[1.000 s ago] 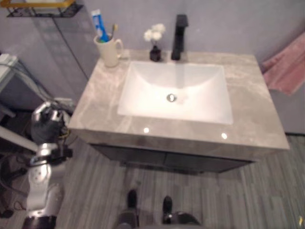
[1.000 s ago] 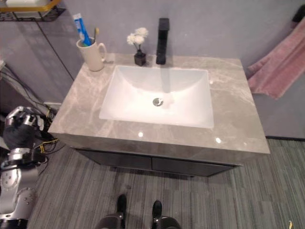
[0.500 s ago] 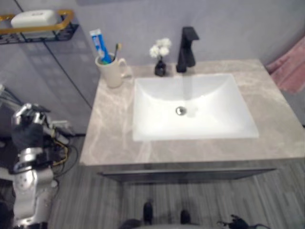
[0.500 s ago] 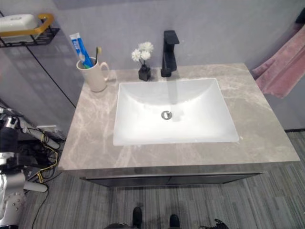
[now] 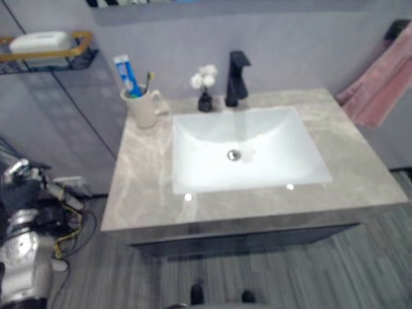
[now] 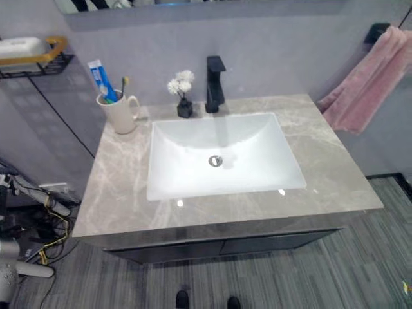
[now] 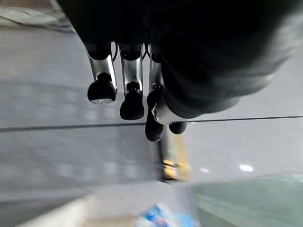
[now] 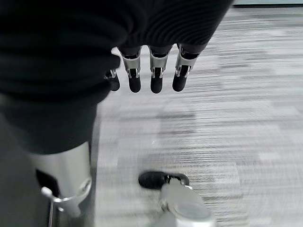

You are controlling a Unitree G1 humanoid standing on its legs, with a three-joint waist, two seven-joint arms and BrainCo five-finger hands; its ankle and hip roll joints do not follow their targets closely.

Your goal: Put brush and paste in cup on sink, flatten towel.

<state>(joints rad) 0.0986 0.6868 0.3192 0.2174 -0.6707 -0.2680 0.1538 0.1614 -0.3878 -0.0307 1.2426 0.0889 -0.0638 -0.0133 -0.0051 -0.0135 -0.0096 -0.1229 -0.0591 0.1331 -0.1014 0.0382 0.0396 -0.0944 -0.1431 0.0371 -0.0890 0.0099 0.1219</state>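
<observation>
A grey marble counter (image 6: 322, 174) carries a white sink (image 6: 222, 158) with a black tap (image 6: 214, 84) at its back edge and a small vase of white flowers (image 6: 181, 90) just beside the tap. A pink towel (image 6: 364, 80) hangs bunched from a hook on the wall, far from both hands' fingers. The cream cup (image 6: 120, 114) stands on the counter's back corner, well ahead of the left hand (image 5: 22, 187), whose fingers (image 7: 102, 82) are loosely bent and hold nothing. In the cup stand the blue and white paste (image 6: 102, 79) and the brush (image 6: 122, 87), upright together. The right hand (image 8: 94, 42) hangs over the grey floor, its fingers (image 8: 156, 75) relaxed and empty, the cup nowhere near them.
</observation>
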